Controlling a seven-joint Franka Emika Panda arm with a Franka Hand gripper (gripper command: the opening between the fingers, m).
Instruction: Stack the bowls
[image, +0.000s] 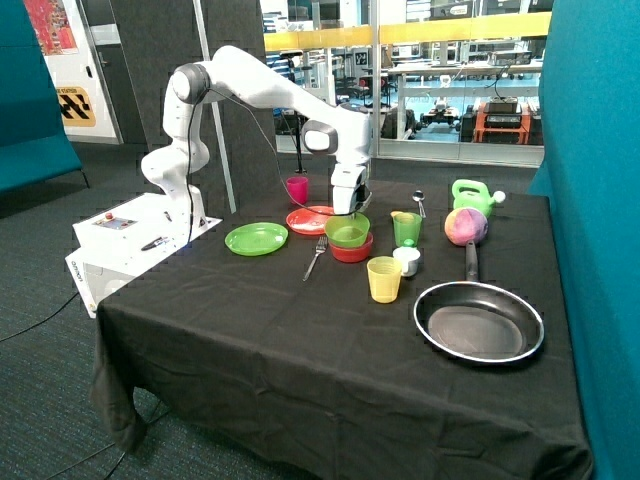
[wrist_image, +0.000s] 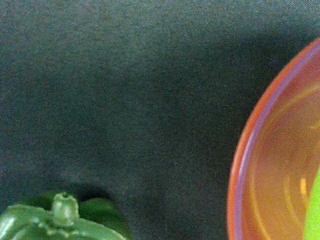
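Above the orange-red bowl (image: 352, 249), the gripper (image: 347, 212) grips the smooth round lime bowl (image: 347, 231) — black cloth (image: 300, 330) beneath.

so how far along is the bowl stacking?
Nearly done, it seems. The orange-red bowl sits on the table. The gripper has the green bowl right above it; seating and releasing it remain.

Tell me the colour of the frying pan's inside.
Black inside the frying pan; outside view shows it best.
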